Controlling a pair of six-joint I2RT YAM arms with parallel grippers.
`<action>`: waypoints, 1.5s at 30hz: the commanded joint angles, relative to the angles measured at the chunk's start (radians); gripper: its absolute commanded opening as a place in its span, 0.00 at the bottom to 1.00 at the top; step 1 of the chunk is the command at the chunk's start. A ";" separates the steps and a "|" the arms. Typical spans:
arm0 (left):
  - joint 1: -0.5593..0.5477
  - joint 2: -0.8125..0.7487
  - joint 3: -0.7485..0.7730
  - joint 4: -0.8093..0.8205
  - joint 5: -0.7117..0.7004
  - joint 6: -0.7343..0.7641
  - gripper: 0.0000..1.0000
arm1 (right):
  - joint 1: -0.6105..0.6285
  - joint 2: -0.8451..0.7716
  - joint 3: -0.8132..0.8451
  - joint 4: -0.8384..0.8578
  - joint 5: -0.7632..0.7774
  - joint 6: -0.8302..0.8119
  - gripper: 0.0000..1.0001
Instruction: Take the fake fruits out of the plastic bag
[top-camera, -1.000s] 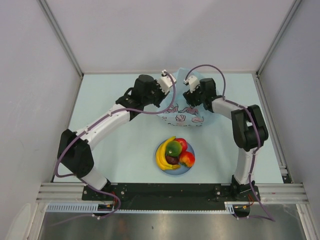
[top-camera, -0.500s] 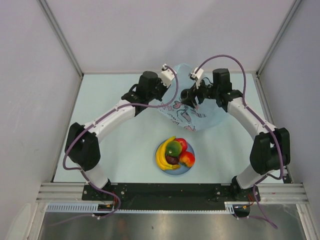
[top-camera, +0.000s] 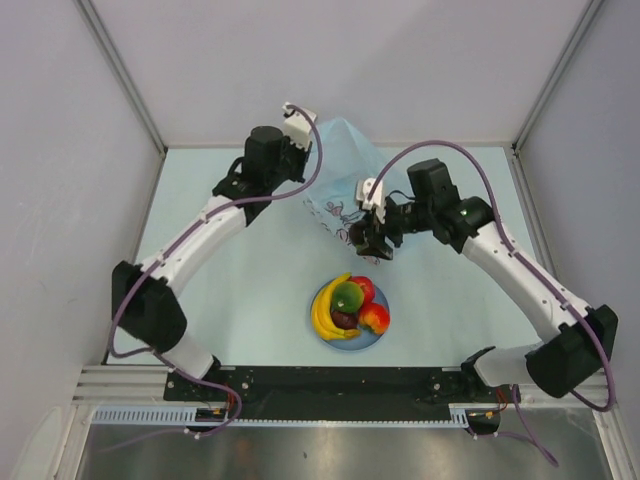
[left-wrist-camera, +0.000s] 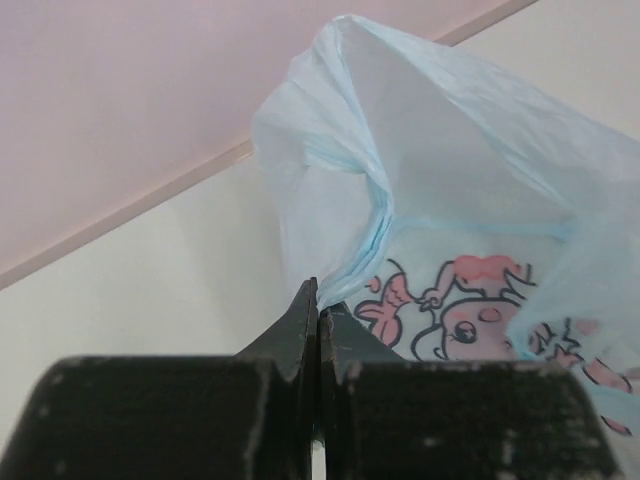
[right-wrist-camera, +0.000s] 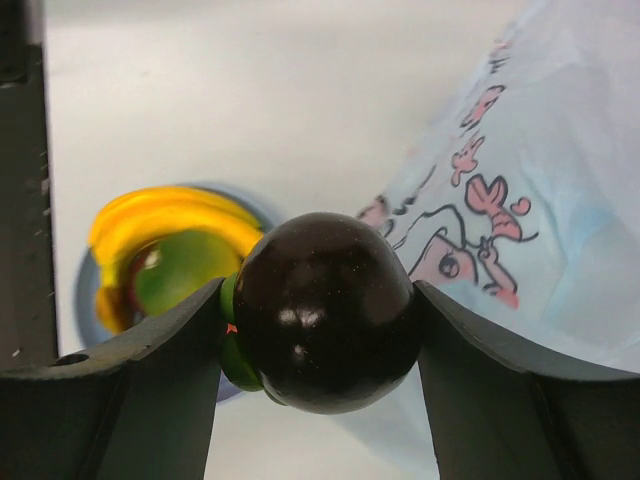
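At twelve o'clock from the plate (top-camera: 352, 346), the right claw (top-camera: 368, 241) grips a dark round fruit (right-wrist-camera: 325, 310); the left claw (left-wrist-camera: 318, 300) pinches the plastic bag (left-wrist-camera: 450, 180) by its edge.

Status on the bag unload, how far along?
Done: banana, green fruit, red fruits and a dark fruit sit on the blue plate. In hand: right gripper holds a dark purple fruit outside the plastic bag; left gripper pinches the bag's edge. Left: set that fruit down; the bag's contents aren't visible.
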 joint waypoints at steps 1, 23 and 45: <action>-0.001 -0.221 -0.117 0.017 0.084 -0.059 0.01 | 0.076 -0.084 -0.033 -0.219 0.082 -0.082 0.39; 0.002 -0.455 -0.390 0.030 0.204 -0.117 0.02 | 0.656 -0.256 -0.444 0.008 0.564 -0.569 0.43; 0.043 -0.620 -0.516 0.048 0.217 -0.119 0.03 | 0.682 -0.302 -0.555 0.036 0.406 -1.041 0.58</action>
